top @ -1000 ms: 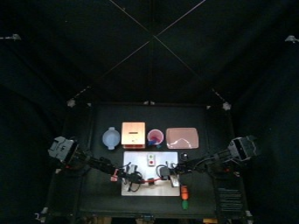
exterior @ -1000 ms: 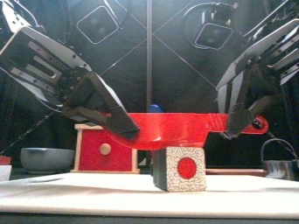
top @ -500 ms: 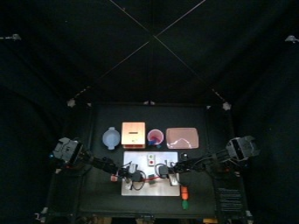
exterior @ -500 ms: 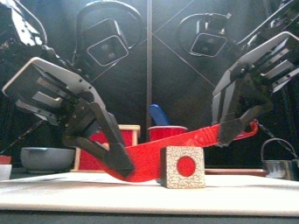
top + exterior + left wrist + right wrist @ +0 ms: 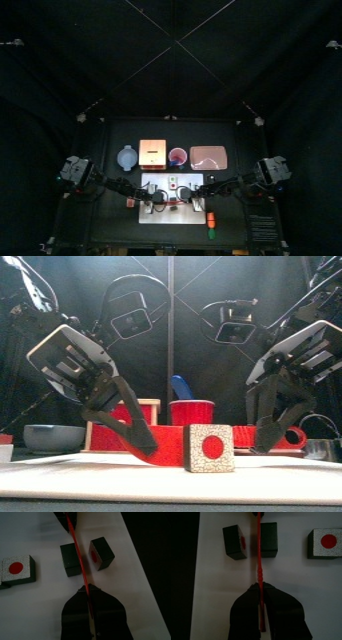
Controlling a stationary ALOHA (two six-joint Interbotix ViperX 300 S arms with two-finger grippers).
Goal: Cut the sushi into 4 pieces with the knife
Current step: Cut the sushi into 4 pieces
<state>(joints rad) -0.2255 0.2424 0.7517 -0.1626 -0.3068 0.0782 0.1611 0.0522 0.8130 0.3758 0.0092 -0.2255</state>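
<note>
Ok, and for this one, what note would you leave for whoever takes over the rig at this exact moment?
Left gripper: shut on one end of the red knife.
Right gripper: shut on the other end.
Knife: held level, low at the white cutting board, blade between a front block and a rear block of the sushi.
Third piece: apart on the board, white red-dotted face showing.
Done: four separate pieces visible.
Left: lift the knife clear.
</note>
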